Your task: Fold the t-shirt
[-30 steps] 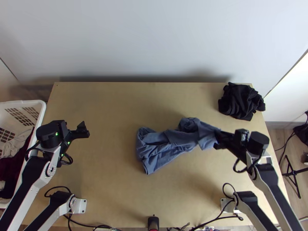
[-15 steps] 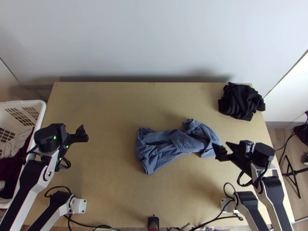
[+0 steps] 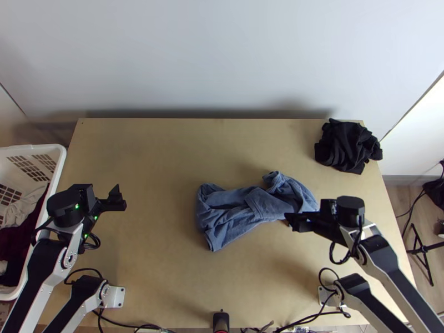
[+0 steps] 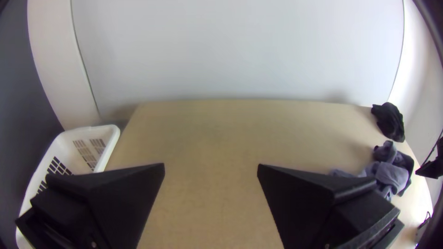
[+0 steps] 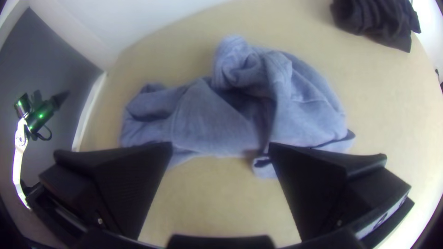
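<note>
Right gripper [image 3: 291,218]: jaws wide apart, nothing between them but a view of shirt and wood in the right wrist view; in the top view, its tips are at the near right side of the blue t-shirt [image 3: 233,206]. Whether they touch the fabric cannot be told.

Left gripper [image 3: 119,198]: jaws wide apart, nothing held; located near the table's left side, well apart from the shirt.

Changes, top view: one second earlier the right gripper has the shirt's right end; half a second earlier it is off that end, fingers parted. Now it has shifted inward, toward the middle. The released end lies down on the wood. The left gripper has drifted slightly toward the near edge.

Edges and room: light wooden table [image 3: 166,277], bare wood between left gripper and shirt, with further bare stretches beyond the shirt and on its near side. Far right corner: one black cloth [image 3: 347,145], bunched. Off the left edge: one white laundry basket [image 3: 47,147], cloth inside. Beyond the far edge: pale wall [image 3: 222,55].

T-shirt: right of table centre, bunched lengthwise, unfolded; left end broad and rumpled, middle overlapped in a flap, right end curled with a raised, twisted roll at its far side.
</note>
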Controlling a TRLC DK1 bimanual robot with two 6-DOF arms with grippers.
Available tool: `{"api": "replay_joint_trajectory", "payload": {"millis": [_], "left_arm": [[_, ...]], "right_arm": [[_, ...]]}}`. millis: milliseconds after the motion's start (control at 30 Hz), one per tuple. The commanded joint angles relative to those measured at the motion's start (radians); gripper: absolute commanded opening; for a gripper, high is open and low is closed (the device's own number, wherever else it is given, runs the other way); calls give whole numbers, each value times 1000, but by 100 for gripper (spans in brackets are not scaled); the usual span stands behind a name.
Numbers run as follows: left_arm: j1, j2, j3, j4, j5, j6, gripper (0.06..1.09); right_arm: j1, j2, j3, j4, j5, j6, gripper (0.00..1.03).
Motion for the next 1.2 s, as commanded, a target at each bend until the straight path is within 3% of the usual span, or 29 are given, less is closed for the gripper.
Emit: {"api": "replay_joint_trajectory", "payload": {"millis": [0,300,467,567,1167], "left_arm": [[1,-23,-9,-2,1,0,103],[0,-62,-6,-38,1,-2,103],[0,-69,-8,-45,2,-3,103],[0,-74,-9,-45,2,-5,103],[6,-122,-29,-61,1,-2,103]], "right_arm": [[21,83,24,10,27,13,96],[-27,29,17,-92,48,-49,96],[-34,30,22,-168,110,-95,96],[-36,41,7,-171,144,-95,90],[-31,181,17,-108,162,-75,90]]}}
